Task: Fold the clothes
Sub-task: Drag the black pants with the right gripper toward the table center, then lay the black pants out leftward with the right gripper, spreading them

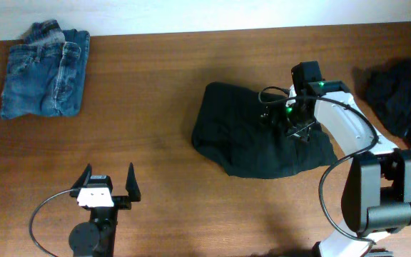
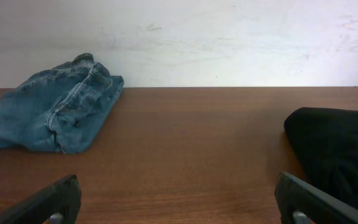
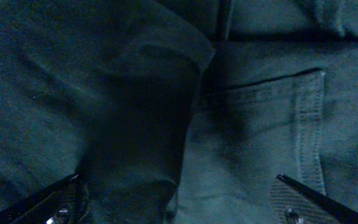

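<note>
The brown wooden worktop (image 1: 155, 93) carries three garments. Folded blue jeans (image 1: 45, 71) lie at its far left corner, crumpled black trousers (image 1: 255, 135) lie right of centre, and a dark bundle (image 1: 402, 100) is heaped near the right edge.

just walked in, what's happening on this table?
The right gripper is open, right over the black garment mid-table, gripping nothing. The left gripper is open and idle near the front edge, clear of any cloth. Blue jeans lie folded at the far left, and another dark pile lies at the right edge.
</note>
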Motion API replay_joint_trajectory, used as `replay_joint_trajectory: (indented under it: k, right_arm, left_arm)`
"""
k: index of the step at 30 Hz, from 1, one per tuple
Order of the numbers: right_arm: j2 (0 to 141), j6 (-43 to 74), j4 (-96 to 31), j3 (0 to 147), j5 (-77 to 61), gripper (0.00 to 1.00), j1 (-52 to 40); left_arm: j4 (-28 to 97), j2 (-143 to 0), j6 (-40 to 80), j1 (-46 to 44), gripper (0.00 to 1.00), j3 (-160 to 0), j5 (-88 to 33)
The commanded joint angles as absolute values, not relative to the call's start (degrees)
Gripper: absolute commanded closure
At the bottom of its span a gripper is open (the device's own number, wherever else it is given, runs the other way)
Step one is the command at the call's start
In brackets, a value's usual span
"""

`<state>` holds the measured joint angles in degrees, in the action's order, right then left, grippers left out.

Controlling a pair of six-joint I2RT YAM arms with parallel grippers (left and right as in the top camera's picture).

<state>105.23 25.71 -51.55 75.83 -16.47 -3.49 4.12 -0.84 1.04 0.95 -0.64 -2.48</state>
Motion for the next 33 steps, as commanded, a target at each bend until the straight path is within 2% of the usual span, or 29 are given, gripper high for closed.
replay_joint_trajectory:
  k: [1,6,8,9,12,16,17,18,27,33]
  right_arm:
    - [105.62,26.22,-51.18,75.42,-18.06,0.0,-4.43]
    - [105.65,26.22,-49.67,75.31,-18.72,0.09,-6.85]
    - [105.65,26.22,-48.8,75.26,-18.87,0.18,-8.12]
    - [105.65,26.24,-48.4,75.26,-18.85,0.25,-9.1]
    - [105.65,26.26,-47.99,75.2,-18.85,0.37,-10.02]
    - [105.65,26.24,-47.7,75.2,-18.83,0.73,-10.17]
    - [105.65,26.24,-47.7,75.2,-18.85,0.87,-10.17]
    - [105.65,26.24,-47.62,75.2,-18.85,0.96,-10.17]
    - [102.74,25.78,-46.35,77.14,-25.47,0.96,-10.98]
    - [101.6,25.82,-43.88,81.12,-26.39,0.96,-17.78]
  left_arm:
    - [4.6,-0.34,0.36,1.3,0.01,-0.51,-1.87]
    - [4.6,-0.34,0.36,1.3,0.01,-0.49,-1.87]
    - [4.6,-0.34,0.36,1.3,0.01,-0.49,-1.87]
    - [4.6,-0.36,0.36,1.3,0.01,-0.49,-1.89]
    - [4.6,-0.34,0.36,1.3,0.01,-0.49,-1.87]
    - [4.6,-0.34,0.36,1.3,0.01,-0.49,-1.87]
    - [4.6,-0.34,0.36,1.3,0.01,-0.49,-1.87]
    - [4.6,-0.34,0.36,1.3,0.01,-0.51,-1.87]
    - [4.6,-0.34,0.36,1.3,0.01,-0.51,-1.87]
    - [4.6,-0.34,0.36,1.3,0.01,-0.49,-1.87]
